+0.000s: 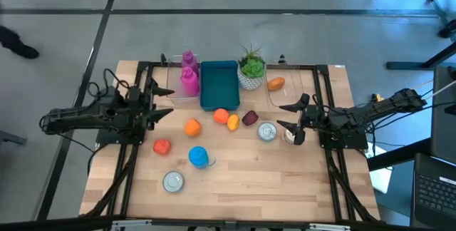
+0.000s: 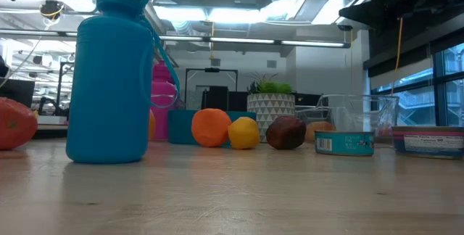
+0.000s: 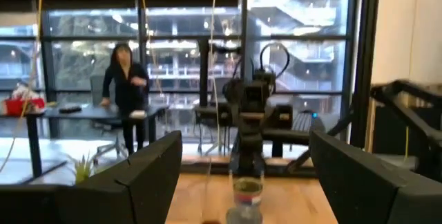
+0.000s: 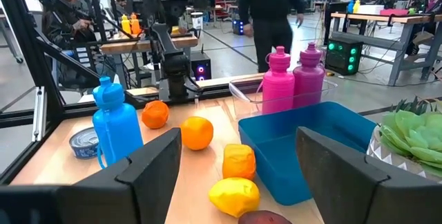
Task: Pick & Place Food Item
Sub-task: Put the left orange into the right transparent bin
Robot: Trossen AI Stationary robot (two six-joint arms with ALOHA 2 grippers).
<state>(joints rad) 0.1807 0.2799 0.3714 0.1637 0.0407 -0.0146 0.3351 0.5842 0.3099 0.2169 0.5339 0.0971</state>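
Three bottles (image 1: 198, 157), three cans (image 1: 173, 181), six food items (image 1: 192, 127).

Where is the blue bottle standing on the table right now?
In the high view the blue bottle stands near the table's middle, between the red fruit and a tin can.

No wording is coming through legibly anywhere on the table. A teal label is wrapping the small tin can (image 2: 344, 143) and a printed band is running around the flat can (image 2: 429, 141) at the low view's edge, but the lettering on both is showing too small and blurred to read. No brand, number or sign is standing out on any other item.
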